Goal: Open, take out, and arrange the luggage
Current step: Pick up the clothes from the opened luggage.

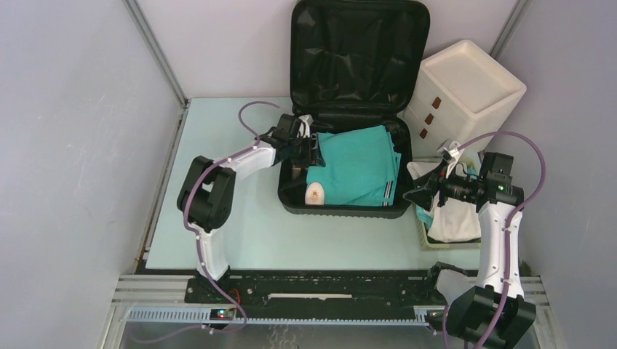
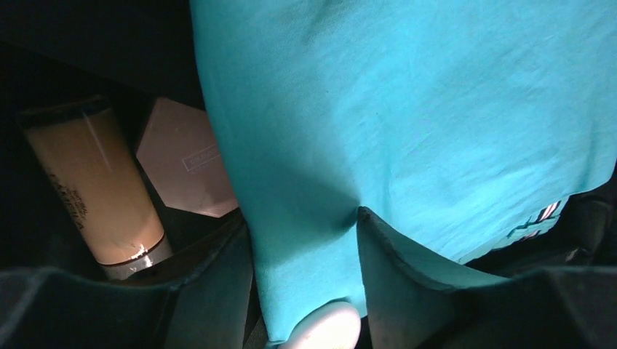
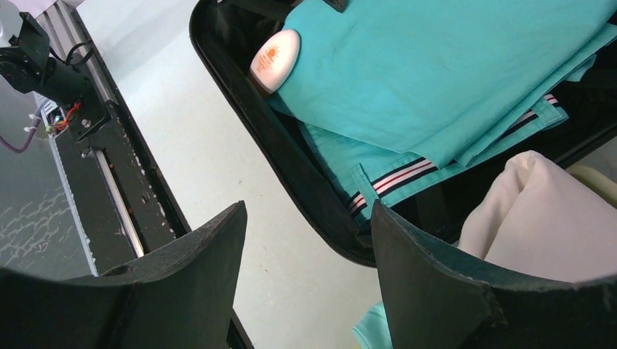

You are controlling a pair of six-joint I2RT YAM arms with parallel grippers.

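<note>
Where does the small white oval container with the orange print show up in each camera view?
Top external: the white oval container lies in the near-left corner of the open luggage.
Left wrist: the container sits at the bottom edge, centre, partly cut off.
Right wrist: the container is at upper left, just inside the luggage wall.
Shared landmark: the teal garment right beside it in every view.

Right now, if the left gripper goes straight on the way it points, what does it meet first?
Most likely the teal garment: its folded edge lies between the left gripper's fingers, inside the luggage. The beige tube sits off to one side; depth is unclear.
</note>
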